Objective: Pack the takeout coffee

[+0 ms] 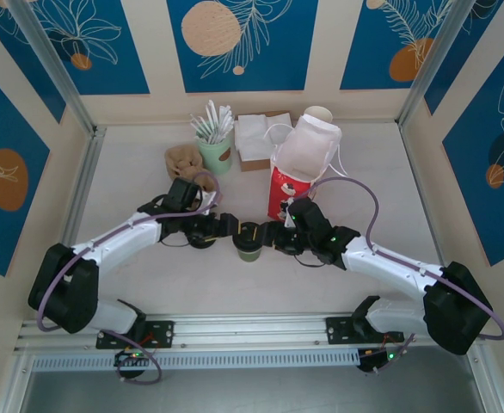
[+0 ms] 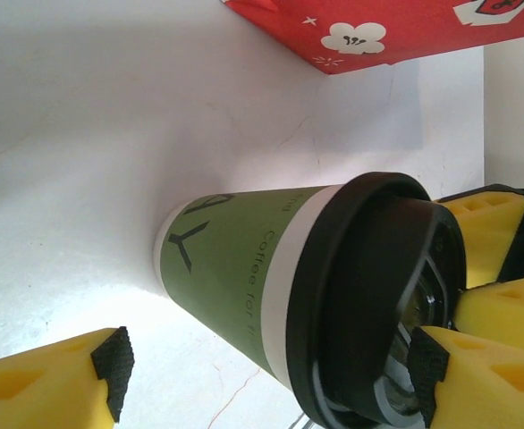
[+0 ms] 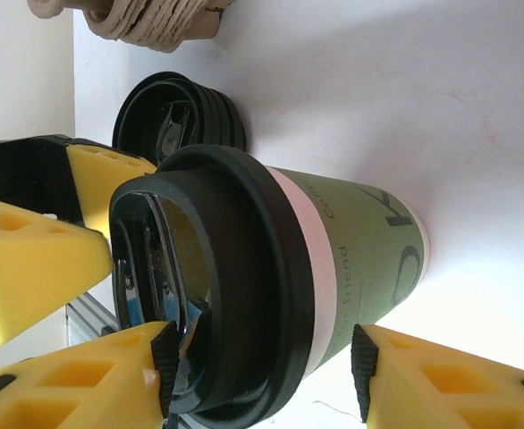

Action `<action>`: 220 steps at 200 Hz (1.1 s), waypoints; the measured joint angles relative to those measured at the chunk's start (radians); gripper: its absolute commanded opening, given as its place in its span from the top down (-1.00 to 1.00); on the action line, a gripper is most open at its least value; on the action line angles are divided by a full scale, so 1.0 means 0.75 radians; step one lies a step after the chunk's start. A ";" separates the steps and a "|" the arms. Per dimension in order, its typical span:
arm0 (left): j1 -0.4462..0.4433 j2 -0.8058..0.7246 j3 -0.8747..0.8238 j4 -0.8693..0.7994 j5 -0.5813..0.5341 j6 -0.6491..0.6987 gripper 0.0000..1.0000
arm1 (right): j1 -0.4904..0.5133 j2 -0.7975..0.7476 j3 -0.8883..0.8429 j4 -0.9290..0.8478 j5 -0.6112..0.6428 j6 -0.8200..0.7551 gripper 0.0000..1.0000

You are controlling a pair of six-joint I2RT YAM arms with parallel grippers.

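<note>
Open red bag point(image 1: 283, 194) stands mid-worktop point(image 1: 123, 172). Toward the back wall sit a brown cardboard pile point(image 1: 181, 161), a mint cup point(image 1: 217, 157) of white sticks point(image 1: 213, 120) and white napkins point(image 1: 254, 138). A loose black lid point(image 3: 177, 112) lies near the pile.

Olive-green cup point(image 2: 226, 268), black lid point(image 2: 351, 295); red bag point(image 2: 396, 27), white flower print; blue wall panels point(image 1: 278, 52), orange circles point(image 1: 405, 62)

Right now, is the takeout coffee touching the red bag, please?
Apart: the left wrist view shows bare table between the takeout coffee and the red bag.
</note>
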 measured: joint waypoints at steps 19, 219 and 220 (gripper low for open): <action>0.000 0.026 -0.005 0.002 0.000 0.001 -0.57 | 0.000 0.000 0.000 -0.008 0.002 0.000 -0.09; -0.014 0.042 -0.012 0.026 0.035 0.006 -0.53 | 0.014 -0.065 -0.046 -0.028 0.067 0.001 0.00; -0.014 0.042 -0.012 0.026 0.035 0.006 -0.53 | 0.014 -0.065 -0.046 -0.028 0.067 0.001 0.01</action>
